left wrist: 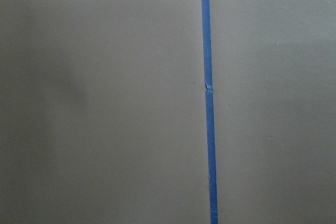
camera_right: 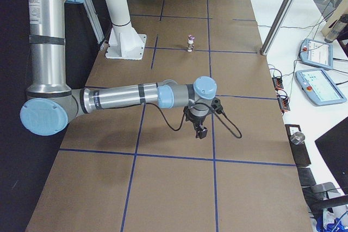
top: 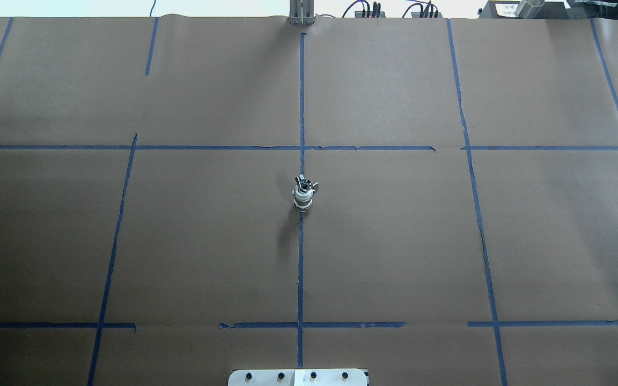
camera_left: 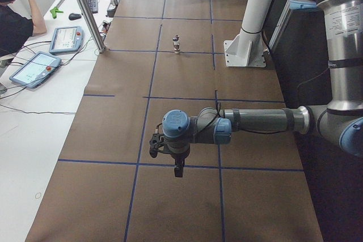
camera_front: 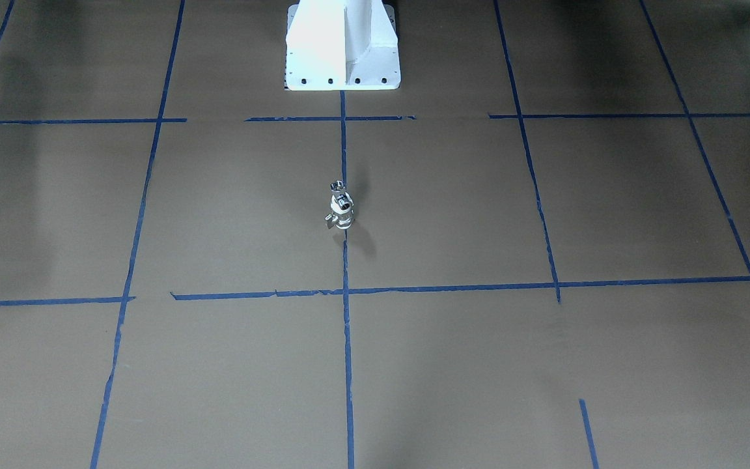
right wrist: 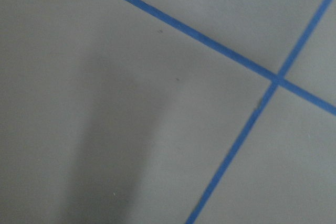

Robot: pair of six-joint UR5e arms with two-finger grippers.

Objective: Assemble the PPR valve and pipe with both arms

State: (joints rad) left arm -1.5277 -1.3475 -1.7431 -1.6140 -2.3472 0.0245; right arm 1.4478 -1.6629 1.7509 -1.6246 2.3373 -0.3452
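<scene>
We find the PPR valve (camera_front: 342, 207) standing upright on the brown paper (top: 126, 241), straight out in front of the white pedestal (camera_front: 342, 45), on the blue tape line (camera_front: 346, 339) that runs from the pedestal's foot. The pipe (camera_front: 336, 186) sits on top of it, touching, open round end up, so the two read as one short stack. We judge them already joined, though the piece is too small for us to see the joint. Its long axis is vertical.

The left gripper (camera_left: 177, 168) hangs over the paper, pointing down, well apart from the pedestal on the robot's left. The right gripper (camera_right: 201, 130) hangs likewise, well apart on the robot's right. From each claw the stack lies inward, toward the pedestal's tape line, and neither arm looks clearly nearer. Both claws show only in the side views, so we cannot tell whether either is released or clenched.

The valve has round, matte white plastic ends and a silvery metal middle. The pipe is polished chrome, hard and slick. We judge the stack tall for its narrow foot, so a sideways touch could tip it on the smooth paper
</scene>
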